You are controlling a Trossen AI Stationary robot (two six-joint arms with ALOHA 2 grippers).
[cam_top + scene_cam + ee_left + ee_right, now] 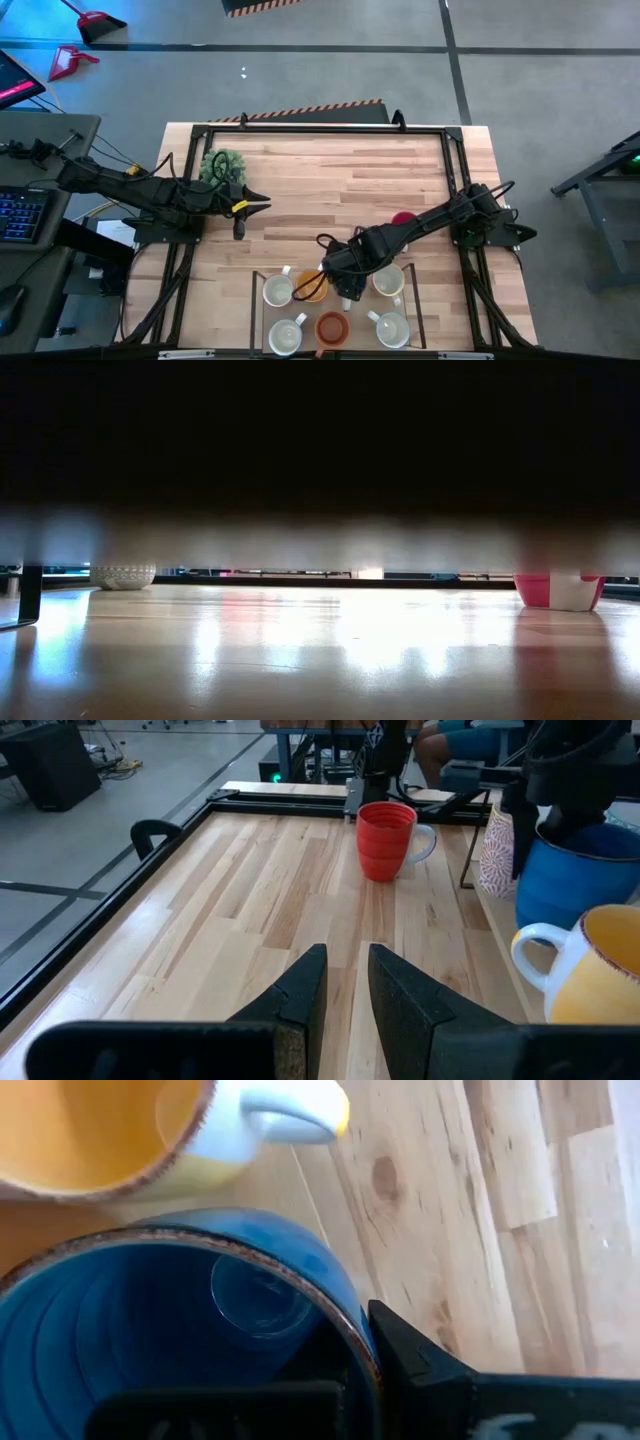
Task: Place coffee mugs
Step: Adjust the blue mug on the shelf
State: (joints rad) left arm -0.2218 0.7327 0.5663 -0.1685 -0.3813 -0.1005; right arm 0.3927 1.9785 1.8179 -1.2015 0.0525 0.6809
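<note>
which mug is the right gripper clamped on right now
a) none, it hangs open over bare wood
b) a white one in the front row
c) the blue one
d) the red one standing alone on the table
c: in the right wrist view one finger of the right gripper sits outside the rim of the blue mug, the gripper pinching its wall, while the red mug stands untouched farther off.
</note>
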